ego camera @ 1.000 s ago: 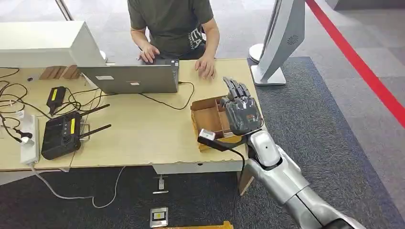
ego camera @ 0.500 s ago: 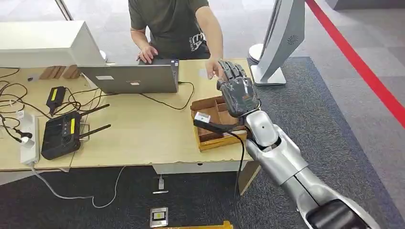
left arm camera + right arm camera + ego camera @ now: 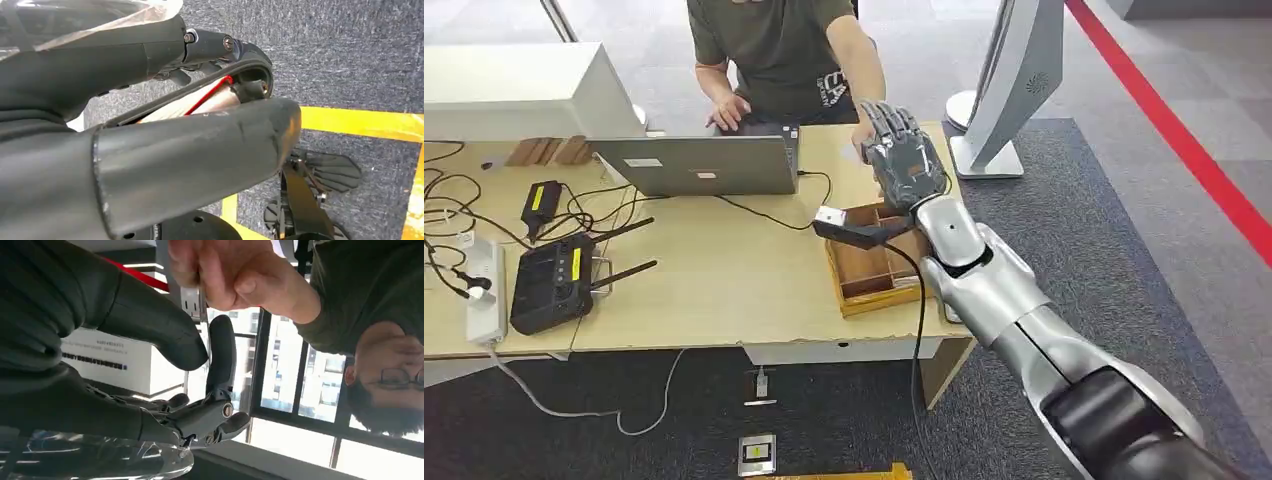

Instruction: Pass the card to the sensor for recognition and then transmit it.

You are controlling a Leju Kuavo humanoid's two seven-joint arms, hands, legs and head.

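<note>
Right hand (image 3: 200, 347) pinches the card (image 3: 192, 302) between thumb and finger; just beyond, the person's hand (image 3: 225, 272) grips it too, so the handover seems nearly done.

Looks like an office or test room w/ big windows. A person (image 3: 779, 50) sits at a wood table (image 3: 714, 280) typing on a laptop (image 3: 699, 165). Wires, a power strip (image 3: 482, 290) & a black router (image 3: 554, 282) lie on it. Grey carpet (image 3: 1104, 230) w/ a red line (image 3: 1184, 140) covers the floor.
</note>
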